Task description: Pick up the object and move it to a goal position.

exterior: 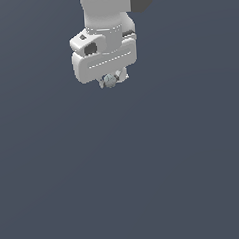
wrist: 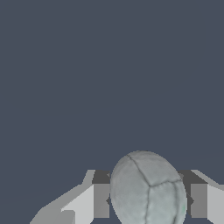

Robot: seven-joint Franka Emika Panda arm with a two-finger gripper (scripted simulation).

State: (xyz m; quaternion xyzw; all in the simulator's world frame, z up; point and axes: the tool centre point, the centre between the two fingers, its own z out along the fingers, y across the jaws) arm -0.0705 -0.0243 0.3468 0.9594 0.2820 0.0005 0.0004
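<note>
One white gripper (exterior: 110, 81) fills the upper middle of the exterior view, hanging down from a pale arm that runs off the top edge of the frame. At its lower tip sits the ball (exterior: 109, 81), a tiny pale grey-blue sphere, far smaller than the gripper body above it. Short fingers (exterior: 120, 75) press in on the ball from either side, so it is held between them. All around is a flat, dark blue-grey ground with no edge or mark to show how high the ball is above it; I cannot tell whether it touches any surface.

Seen from the wrist view, the ball (wrist: 148, 189) looms large in the lower middle of the frame, slightly right of centre, matte and crossed by thin dark seam lines. Both fingers (wrist: 101, 200) flank it, one on each side, their grey pads set against its sides with no gap showing. Behind them the same plain dark blue-grey ground covers the rest of the frame.
</note>
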